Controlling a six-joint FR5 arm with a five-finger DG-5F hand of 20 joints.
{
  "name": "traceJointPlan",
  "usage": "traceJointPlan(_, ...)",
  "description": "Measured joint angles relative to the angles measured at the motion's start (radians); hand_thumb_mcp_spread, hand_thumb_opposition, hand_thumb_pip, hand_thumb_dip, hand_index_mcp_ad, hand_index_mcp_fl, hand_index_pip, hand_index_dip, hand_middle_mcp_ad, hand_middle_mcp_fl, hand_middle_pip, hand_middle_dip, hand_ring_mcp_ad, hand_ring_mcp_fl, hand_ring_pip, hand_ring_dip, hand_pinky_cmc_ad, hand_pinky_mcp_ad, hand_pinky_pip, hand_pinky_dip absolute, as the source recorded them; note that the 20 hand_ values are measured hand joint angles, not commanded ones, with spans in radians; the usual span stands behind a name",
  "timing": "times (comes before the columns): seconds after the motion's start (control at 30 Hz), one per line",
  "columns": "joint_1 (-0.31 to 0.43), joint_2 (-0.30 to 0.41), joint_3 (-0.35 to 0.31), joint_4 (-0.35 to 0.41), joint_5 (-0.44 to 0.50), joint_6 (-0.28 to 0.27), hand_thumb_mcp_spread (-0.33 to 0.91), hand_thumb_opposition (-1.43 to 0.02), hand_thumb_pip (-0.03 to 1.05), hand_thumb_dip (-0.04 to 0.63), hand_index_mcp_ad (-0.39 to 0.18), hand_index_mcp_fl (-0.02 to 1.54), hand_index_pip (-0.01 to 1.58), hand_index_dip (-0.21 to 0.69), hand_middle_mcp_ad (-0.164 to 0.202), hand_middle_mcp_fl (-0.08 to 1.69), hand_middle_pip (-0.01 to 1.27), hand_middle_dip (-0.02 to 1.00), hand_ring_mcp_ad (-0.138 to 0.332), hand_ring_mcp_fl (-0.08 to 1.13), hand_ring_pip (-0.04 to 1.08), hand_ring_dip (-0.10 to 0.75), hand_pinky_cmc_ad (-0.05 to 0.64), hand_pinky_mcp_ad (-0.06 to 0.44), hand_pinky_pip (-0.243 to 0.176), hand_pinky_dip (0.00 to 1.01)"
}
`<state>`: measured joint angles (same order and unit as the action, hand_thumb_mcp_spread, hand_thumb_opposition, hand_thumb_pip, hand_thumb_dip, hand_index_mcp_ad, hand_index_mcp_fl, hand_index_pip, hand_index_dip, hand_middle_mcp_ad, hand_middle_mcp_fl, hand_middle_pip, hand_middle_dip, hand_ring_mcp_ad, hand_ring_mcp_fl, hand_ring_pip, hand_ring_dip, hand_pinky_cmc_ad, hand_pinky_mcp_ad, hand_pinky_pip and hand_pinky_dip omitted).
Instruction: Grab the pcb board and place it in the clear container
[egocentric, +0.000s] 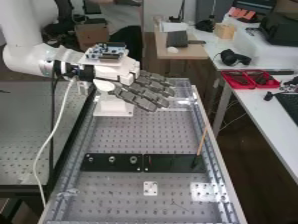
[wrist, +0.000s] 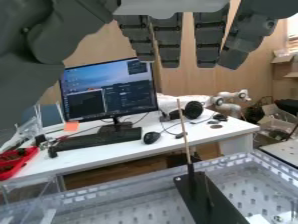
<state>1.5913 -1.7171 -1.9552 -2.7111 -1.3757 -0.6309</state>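
In the high view the hand (egocentric: 143, 91) is over the far part of the perforated bench, open, its fingers extended and holding nothing. The clear container (egocentric: 179, 89) covers most of the bench top, partly behind the fingers. A small white square plate (egocentric: 150, 188) with dark holes lies flat near the bench's near end; whether it is the pcb board I cannot tell. In the wrist view the straight fingers of the hand (wrist: 169, 42) hang apart, and transparent walls of the container (wrist: 33, 192) rise beside the bench.
Two black plates (egocentric: 112, 160) (egocentric: 174, 163) lie across the bench's middle. A thin wooden stick (egocentric: 201, 141) stands up from the right one. Red trays (egocentric: 241, 80) and headphones (egocentric: 234, 57) are on the side table.
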Motion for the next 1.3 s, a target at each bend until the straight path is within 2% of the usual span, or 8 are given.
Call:
traceJointPlan(0.3,-0.01,-0.092,-0.032,0.056,0.076,0.019,0.29,-0.67,0.17,0.01,0.04,0.04,0.1,0.194,0.157,0.04,0.17,0.06,0.265,0.06,0.11,-0.03,0.342,0.248,-0.096,0.23)
traceJointPlan(0.5,-0.02,-0.132,-0.055,0.114,0.109,0.025,0.36,-0.67,0.23,0.035,0.0,0.04,0.1,0.218,0.155,0.04,0.16,0.08,0.265,0.06,0.11,-0.033,0.339,0.243,-0.096,0.23)
traceJointPlan(0.7,-0.029,-0.165,-0.092,0.212,0.147,-0.003,0.4,-0.68,0.24,0.04,-0.024,0.09,0.1,0.291,0.157,0.04,0.16,0.11,0.265,0.05,0.11,-0.031,0.332,0.23,-0.093,0.21)
traceJointPlan(0.83,-0.035,-0.185,-0.096,0.238,0.158,-0.018,0.42,-0.69,0.24,0.051,-0.024,0.12,0.1,0.344,0.127,0.04,0.16,0.12,0.262,0.05,0.11,-0.028,0.33,0.23,-0.093,0.2)
traceJointPlan(0.97,-0.047,-0.209,-0.095,0.277,0.16,-0.039,0.45,-0.69,0.25,0.065,-0.047,0.14,0.1,0.368,0.122,0.04,0.15,0.12,0.264,0.03,0.11,-0.026,0.332,0.23,-0.093,0.19)
traceJointPlan(1.07,-0.057,-0.221,-0.092,0.292,0.151,-0.052,0.47,-0.69,0.27,0.084,-0.056,0.14,0.1,0.4,0.126,0.04,0.15,0.13,0.243,0.02,0.1,-0.021,0.328,0.227,-0.093,0.19)
traceJointPlan(1.23,-0.079,-0.234,-0.081,0.301,0.118,-0.074,0.51,-0.7,0.29,0.115,-0.079,0.14,0.31,0.414,0.096,0.04,0.15,0.13,0.192,0.02,0.1,-0.021,0.328,0.232,-0.093,0.18)
traceJointPlan(1.3,-0.093,-0.24,-0.073,0.303,0.095,-0.085,0.51,-0.71,0.29,0.134,-0.087,0.14,0.41,0.417,0.096,0.04,0.15,0.13,0.195,0.02,0.11,-0.012,0.332,0.229,-0.093,0.18)
